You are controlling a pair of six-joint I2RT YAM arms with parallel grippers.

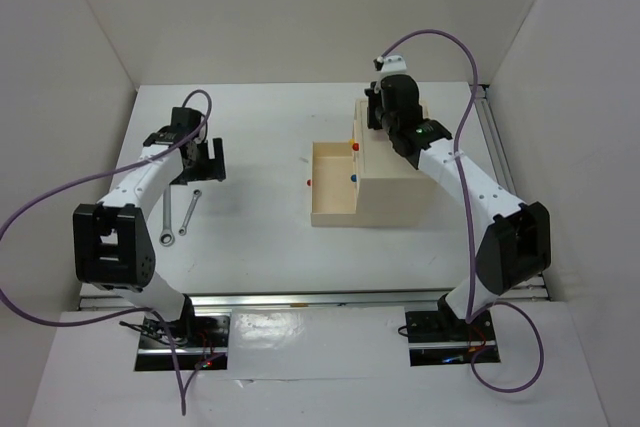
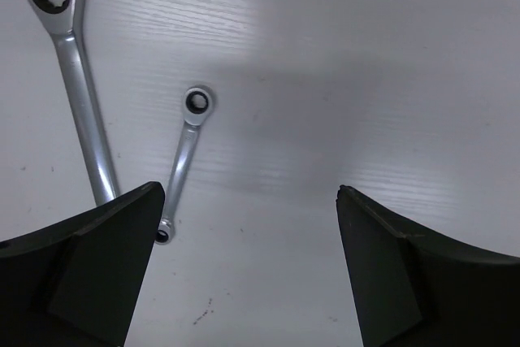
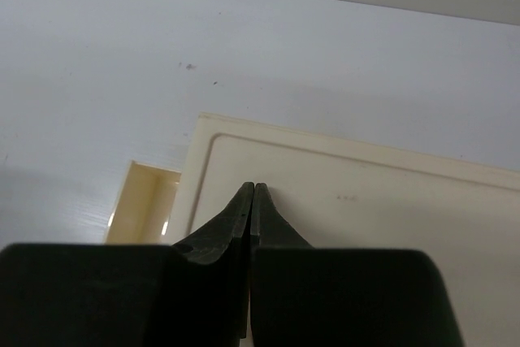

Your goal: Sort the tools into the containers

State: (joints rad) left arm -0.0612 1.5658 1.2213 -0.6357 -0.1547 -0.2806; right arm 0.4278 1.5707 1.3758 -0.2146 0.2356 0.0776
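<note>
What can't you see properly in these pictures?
- Left wrist view: lower end of the big wrench, behind a finger of the open left gripper.
- Right wrist view: most of the open drawer, behind the box and the shut right gripper.
- Top view: the right gripper's fingers, under its own wrist.

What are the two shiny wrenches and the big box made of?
The long wrench and the short wrench look like polished metal, probably steel: silvery, with bright reflections. The box looks like pale unpainted wood, matte and cream, though smooth plastic is possible.
</note>
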